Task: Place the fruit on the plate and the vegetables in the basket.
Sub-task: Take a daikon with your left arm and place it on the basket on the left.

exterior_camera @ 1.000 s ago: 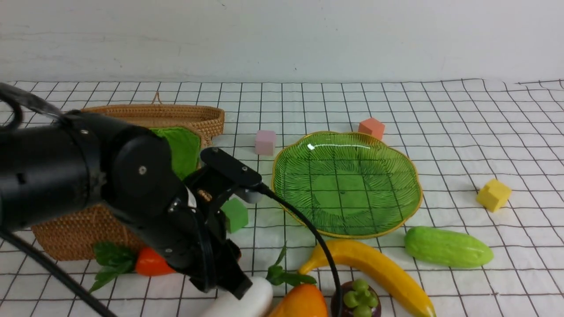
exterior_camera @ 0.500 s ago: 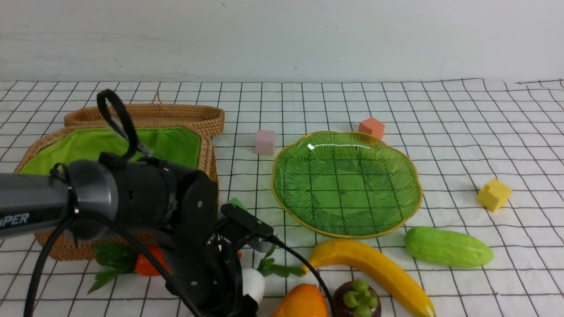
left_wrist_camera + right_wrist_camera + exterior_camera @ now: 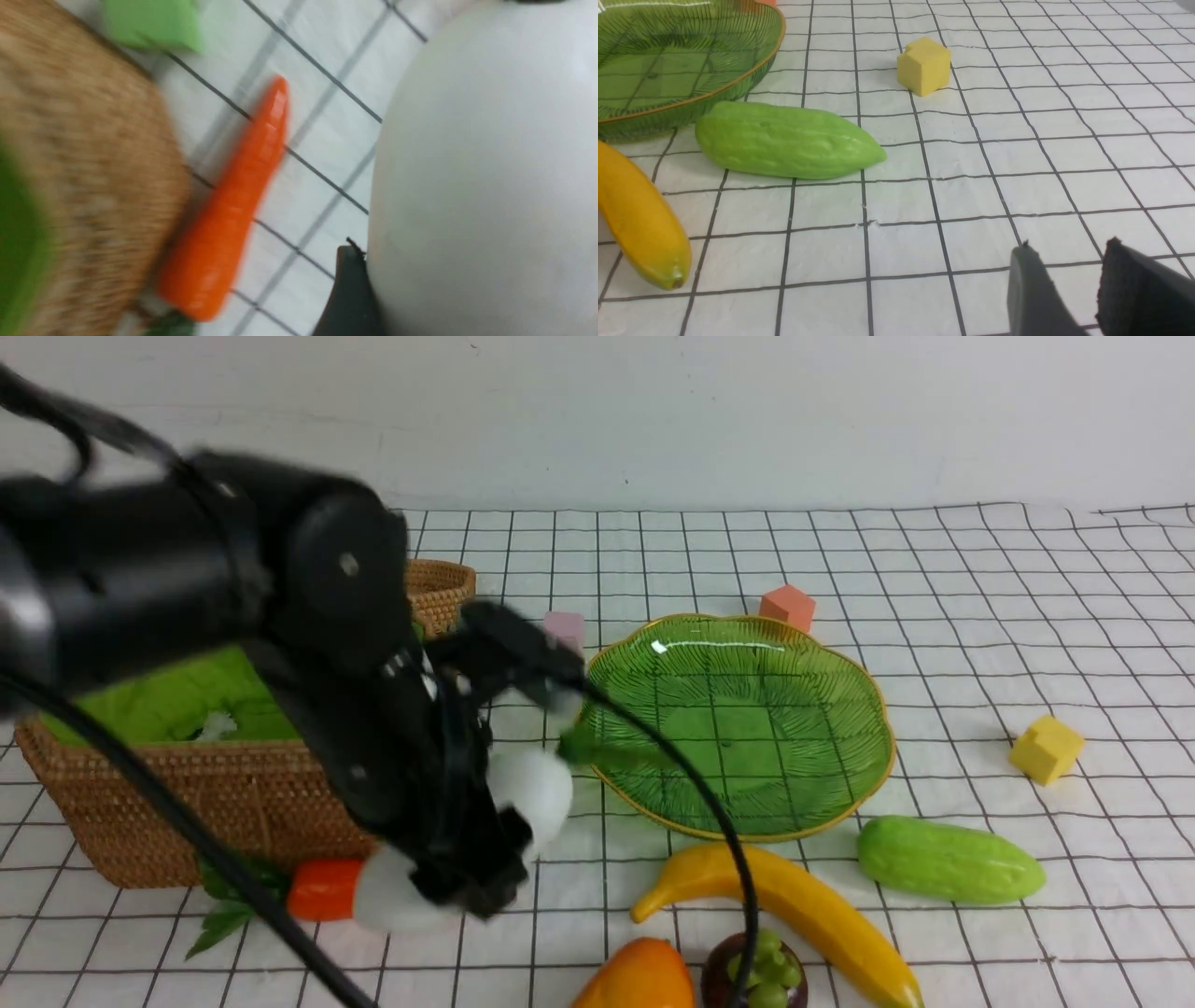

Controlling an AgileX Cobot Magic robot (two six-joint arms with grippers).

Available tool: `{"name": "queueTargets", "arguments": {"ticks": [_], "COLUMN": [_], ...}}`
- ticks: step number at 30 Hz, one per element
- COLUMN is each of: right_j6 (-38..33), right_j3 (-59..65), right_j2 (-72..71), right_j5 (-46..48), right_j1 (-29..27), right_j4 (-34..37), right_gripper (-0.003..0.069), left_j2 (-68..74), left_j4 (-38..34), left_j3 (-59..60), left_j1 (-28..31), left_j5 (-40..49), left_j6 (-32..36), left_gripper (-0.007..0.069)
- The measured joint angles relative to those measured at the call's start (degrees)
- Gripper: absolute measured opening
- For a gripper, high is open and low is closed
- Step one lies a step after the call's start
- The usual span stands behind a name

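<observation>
basket: brown wicker, bright green lining, far left of the counter, which carries a white cloth with a black grid; its woven lid lies behind it.

carrot: orange, green leaves pointing left, flat on the cloth just in front of the basket wall.

left end effector: black, blurred, in front of the basket's right corner, clamped on the radish. the radish is white, raised clear of the cloth and tilted, its green leaves toward the plate's near-left rim. in the left wrist view the white body fills one side against a dark finger, with the carrot and a green cube below.

pink cube: behind the arm, partly hidden.

mango: orange-yellow, at the near edge.

mangosteen: dark purple, green top, just beside the mango and next to the banana.

banana: long, yellow, lying in front of the plate.

plate: green ribbed glass, gold rim, centre of the counter.

orange cube: just behind the plate.

cucumber: light green, on the cloth near the plate's near-right rim.

yellow cube: right of the plate, apart from it.

right end effector: low over bare cloth, jaws parted a little, nothing between them.
</observation>
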Motion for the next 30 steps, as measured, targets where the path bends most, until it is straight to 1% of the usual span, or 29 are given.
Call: {"name": "queueTargets", "arguments": {"ticks": [2, 5, 6, 7, 8, 9, 12, 13, 14, 16, 19, 23, 24, 28, 30], "right_j6": [0.00, 0.00, 0.00, 0.00, 0.00, 0.00, 0.00, 0.00, 0.00, 0.00, 0.00, 0.00, 0.00, 0.00, 0.00], "right_j3": [0.00, 0.00, 0.00, 0.00, 0.00, 0.00, 0.00, 0.00, 0.00, 0.00, 0.00, 0.00, 0.00, 0.00, 0.00], "right_j2": [0.00, 0.00, 0.00, 0.00, 0.00, 0.00, 0.00, 0.00, 0.00, 0.00, 0.00, 0.00, 0.00, 0.00, 0.00], "right_j5": [0.00, 0.00, 0.00, 0.00, 0.00, 0.00, 0.00, 0.00, 0.00, 0.00, 0.00, 0.00, 0.00, 0.00, 0.00], "right_j1": [0.00, 0.00, 0.00, 0.00, 0.00, 0.00, 0.00, 0.00, 0.00, 0.00, 0.00, 0.00, 0.00, 0.00, 0.00], "right_j4": [0.00, 0.06, 0.06, 0.01, 0.01, 0.01, 0.06, 0.06, 0.06, 0.06, 0.06, 0.06, 0.06, 0.06, 0.06], "right_gripper": [0.0243, 0.0243, 0.0243, 0.0243, 0.0243, 0.0243, 0.0243, 0.0243, 0.0243, 0.0243, 0.0243, 0.0243, 0.0243, 0.0243, 0.0243], "left_j2": [-3.43, -6.76, -7.11, -6.94, -6.81, -5.65, -1.74, -1.10, 1.36, 3.38, 5.67, 6.48, 6.48, 6.37, 5.64], "left_j4": [4.97, 13.31, 15.86, 18.48, 18.76, 20.21, 21.51, 21.66, 21.85, 21.86, 20.50, 19.70, 19.61, 18.74, 17.93], "left_j3": [-4.13, -7.38, -7.61, -7.71, -7.71, -7.44, -6.41, -6.32, -6.10, -5.91, -5.81, -5.39, -5.22, -5.06, -5.06], "left_j1": [0.79, 4.20, 5.70, 9.13, 9.59, 12.71, 17.84, 18.37, 19.80, 20.32, 20.32, 20.26, 20.26, 20.26, 20.26], "left_j5": [-0.40, -2.70, -3.48, -4.57, -4.74, -5.49, -6.77, -6.91, -7.47, -8.71, -11.26, -12.34, -12.34, -11.79, -11.59], "left_j6": [0.18, 0.29, 0.36, 0.94, 1.31, 3.16, 11.81, 13.01, 16.49, 18.74, 19.52, 19.44, 19.07, 15.26, 14.19], "left_gripper": [0.0522, 0.0522, 0.0522, 0.0522, 0.0522, 0.0522, 0.0522, 0.0522, 0.0522, 0.0522, 0.0522, 0.0522, 0.0533, 0.0648, 0.0666]}}
